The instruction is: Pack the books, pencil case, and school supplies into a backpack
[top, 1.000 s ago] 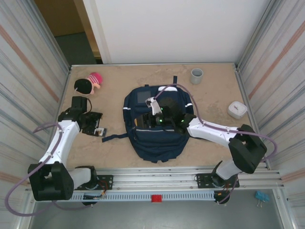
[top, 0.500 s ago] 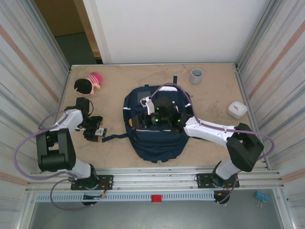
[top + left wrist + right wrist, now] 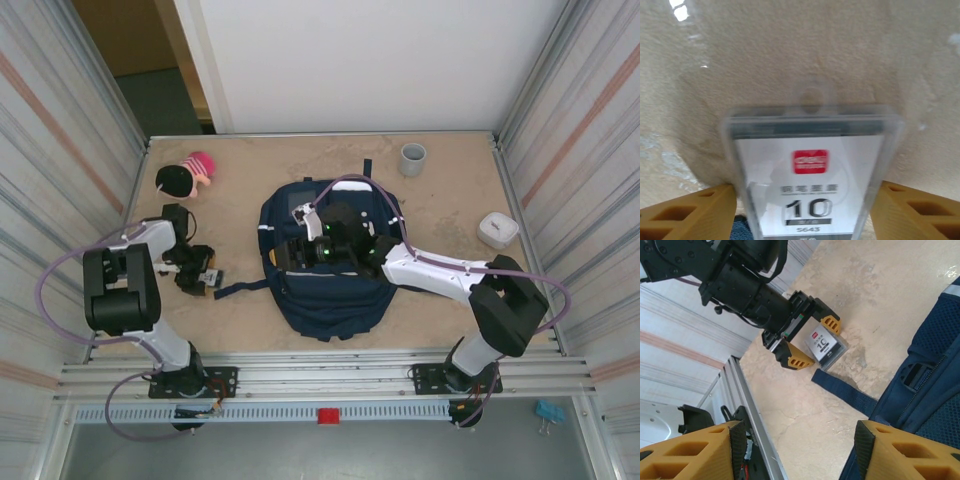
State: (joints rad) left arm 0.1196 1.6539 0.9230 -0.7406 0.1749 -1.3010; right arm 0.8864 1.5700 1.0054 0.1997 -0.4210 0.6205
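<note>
Left gripper [image 3: 815,341] straddles the supplies pack [image 3: 812,170]. Pack lies flat on table [image 3: 450,200], left of backpack [image 3: 330,295], its corner near a loose strap [image 3: 845,390]. Fingers sit close along both long edges; whether they pinch cannot be told. Right gripper [image 3: 799,445] hangs wide and empty above backpack.

Judgement: close squarely on the edges, lift clear of strap, keep pack level. Slick plastic may slip.

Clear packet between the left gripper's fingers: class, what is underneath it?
The clear packet lies flat on the tan table. A scrap of navy fabric, probably the backpack strap, peeks out under one corner. Its white card hides anything else beneath.
</note>
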